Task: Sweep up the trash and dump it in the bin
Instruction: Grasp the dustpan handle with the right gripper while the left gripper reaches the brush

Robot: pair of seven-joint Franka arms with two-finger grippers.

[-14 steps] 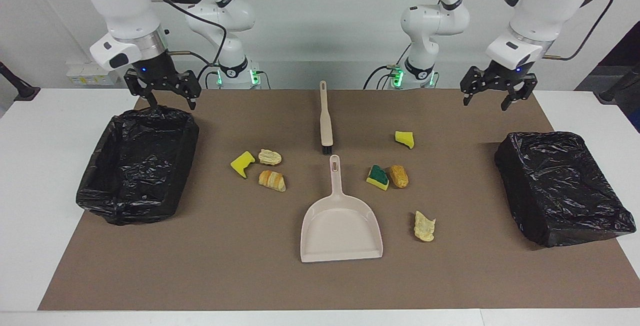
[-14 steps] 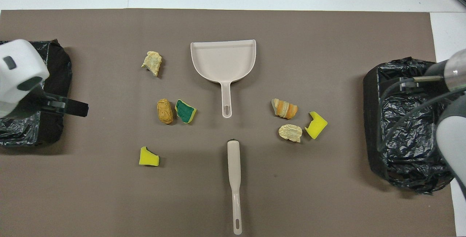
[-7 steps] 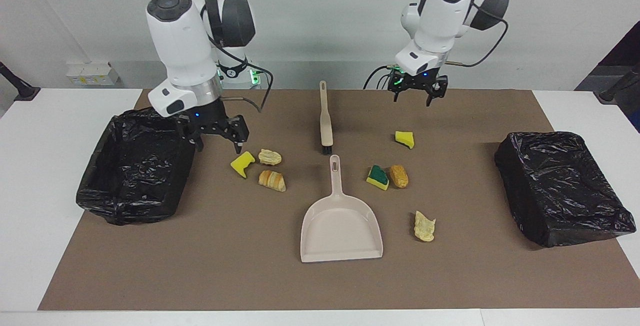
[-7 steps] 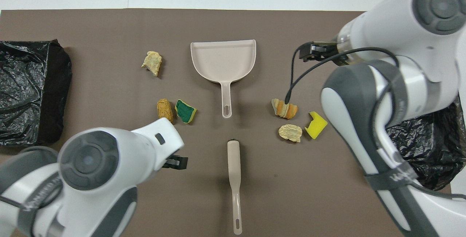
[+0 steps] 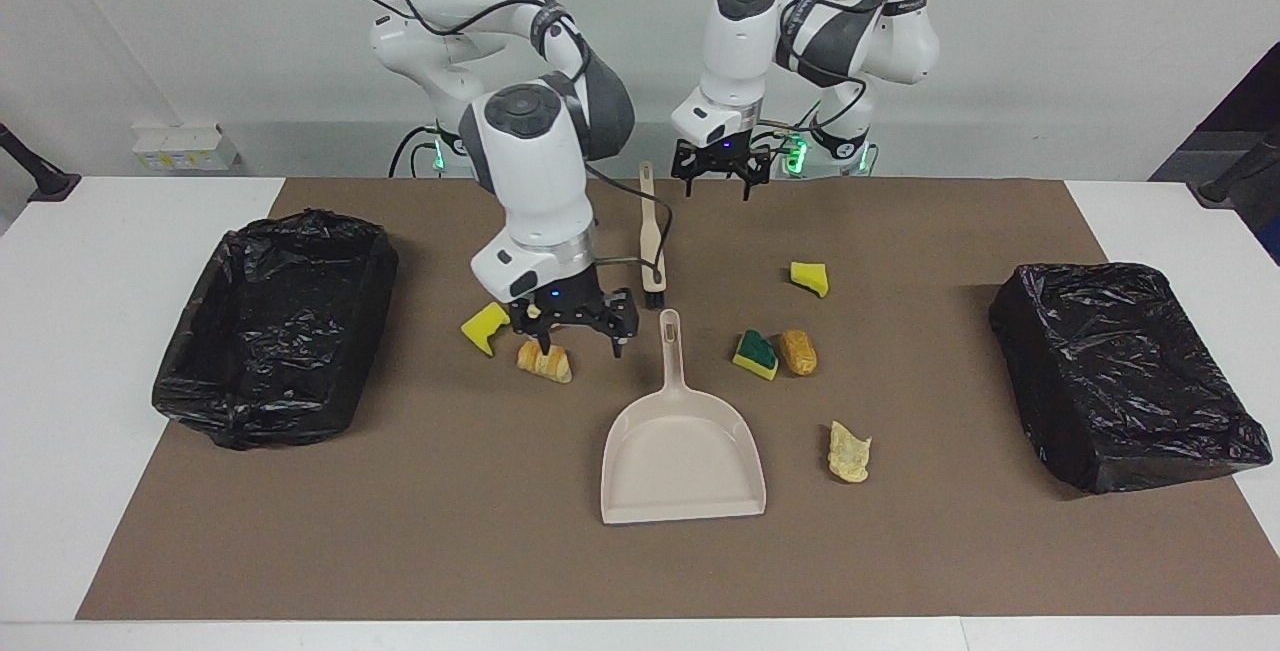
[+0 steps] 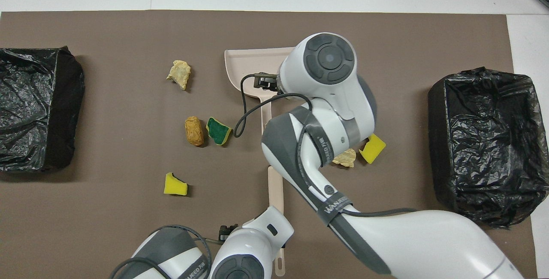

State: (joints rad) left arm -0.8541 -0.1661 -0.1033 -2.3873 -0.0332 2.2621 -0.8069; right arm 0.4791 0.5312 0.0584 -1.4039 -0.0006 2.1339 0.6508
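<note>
**Closing in on the dustpan and brush, both tools still empty**

Swinging in from the two ends of the desk, both arms have left the black-lined bins they hung by a second ago and now work over the middle of the brown mat (image 5: 300, 551). That suggests the reach for the sweeping gear is under way, with no sweeping yet: the dustpan (image 5: 683, 456) lies flat and empty where it was, and the brush (image 5: 651, 241) has not shifted either.

The right tool (image 5: 577, 329) points down over the dustpan, near where the pan narrows into the handle, its fingers spread apart and holding nothing. The right arm bends steeply over it, its wrist upright, and in the overhead view its bulk hides part of the pan. The left tool (image 5: 718, 176) hangs over the mat beside the brush's handle end, close to the robots, also spread and empty, below a folded elbow.

None of the trash has moved. A yellow sponge chunk (image 5: 486, 326) and the bread piece lie by the right arm, with a pale pastry scrap (image 6: 345, 158) mostly hidden under that arm. Toward the left arm's end sit another yellow chunk (image 5: 809, 278), a green-and-yellow sponge (image 5: 755, 355) touching a golden roll (image 5: 798, 352), and a pale piece (image 5: 850, 452) farthest from the robots. One bin (image 5: 280, 326) stands at the right arm's end, the other bin (image 5: 1125, 371) at the left arm's.
</note>
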